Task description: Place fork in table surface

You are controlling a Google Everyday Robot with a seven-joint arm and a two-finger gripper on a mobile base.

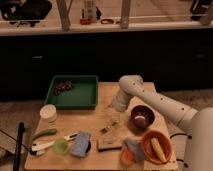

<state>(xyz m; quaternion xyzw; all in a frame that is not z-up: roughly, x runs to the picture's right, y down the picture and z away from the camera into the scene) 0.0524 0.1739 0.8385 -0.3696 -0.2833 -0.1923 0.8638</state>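
The fork (106, 129) is a small dark utensil lying low over the middle of the pale wooden table surface (95, 120); it seems to rest on the wood. My gripper (113, 119) hangs from the white arm (150, 97) that reaches in from the right. It points down just above and to the right of the fork. I cannot make out whether it still touches the fork.
A green tray (85, 97) holding a dark item sits at the back left. A white cup (48, 113), green items, a blue sponge (80, 144) and a brown bar (109, 145) lie along the front. A dark bowl (141, 116) and an orange bowl (156, 146) stand on the right.
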